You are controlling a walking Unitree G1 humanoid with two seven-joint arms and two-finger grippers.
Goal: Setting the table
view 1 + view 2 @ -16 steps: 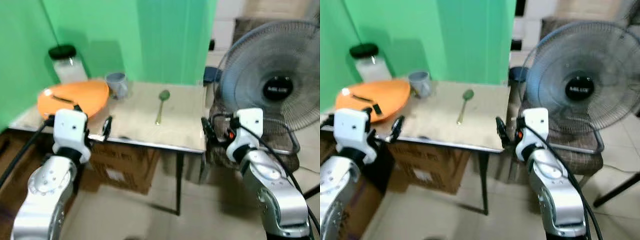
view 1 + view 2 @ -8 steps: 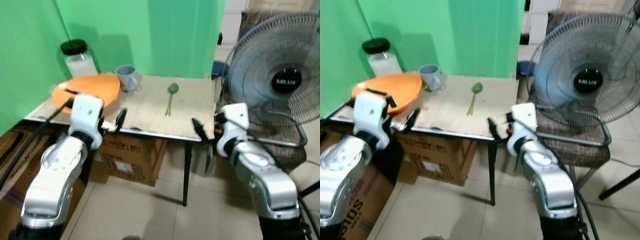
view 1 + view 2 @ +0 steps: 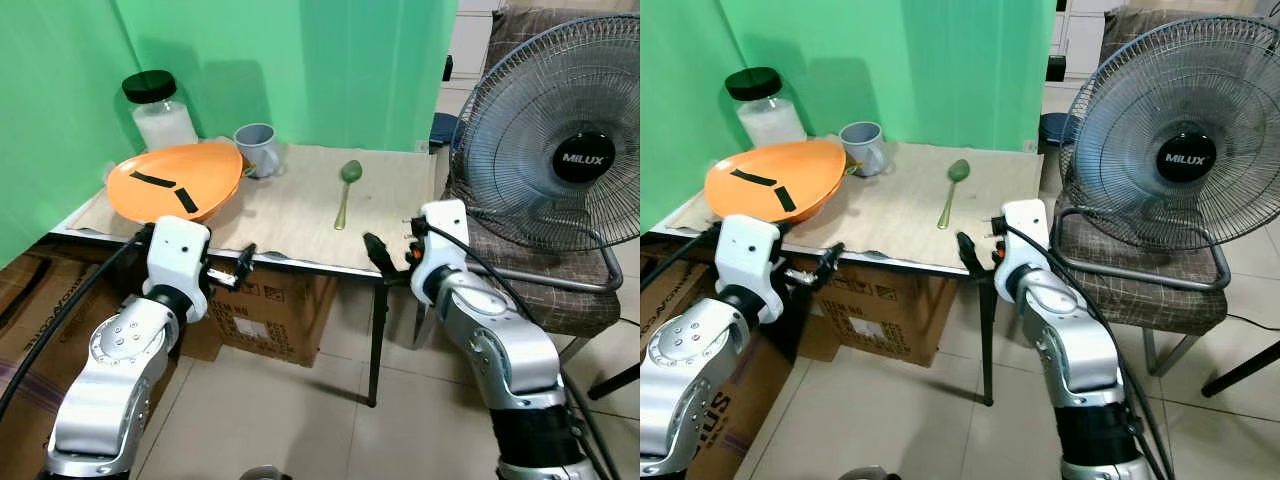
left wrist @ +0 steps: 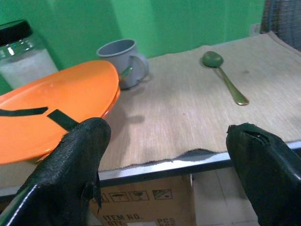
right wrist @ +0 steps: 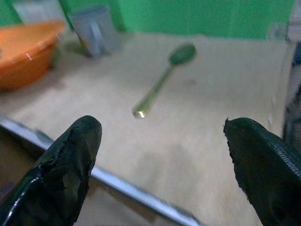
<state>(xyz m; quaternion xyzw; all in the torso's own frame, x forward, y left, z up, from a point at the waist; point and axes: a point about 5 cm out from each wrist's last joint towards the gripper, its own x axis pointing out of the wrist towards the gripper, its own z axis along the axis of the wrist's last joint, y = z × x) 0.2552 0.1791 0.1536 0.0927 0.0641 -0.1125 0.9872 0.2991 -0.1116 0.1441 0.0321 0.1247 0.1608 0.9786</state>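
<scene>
A small table [image 3: 300, 262] covered by a beige cloth stands against a green backdrop [image 3: 300, 60], its metal front edge facing the robot. The left gripper [image 3: 243, 266] hangs above and in front of that edge near the left corner, fingers spread wide apart. The right gripper [image 3: 378, 254] sits at the front edge near the right corner, its fingers also spread, aimed across the cloth toward the spoon [image 3: 345, 190]. The spoon lies alone on the right half of the cloth, bowl toward the backdrop, with bare cloth all round it. An orange plate [image 3: 175, 180] overhangs the left front part of the table, touching a grey mug [image 3: 257, 148] behind it; a glass jar [image 3: 160, 110] stands in the back left corner. A standing fan [image 3: 560, 150] rests on a chair [image 3: 560, 290] close beside the table's right edge, and cardboard boxes [image 3: 270, 310] sit beneath the table.
</scene>
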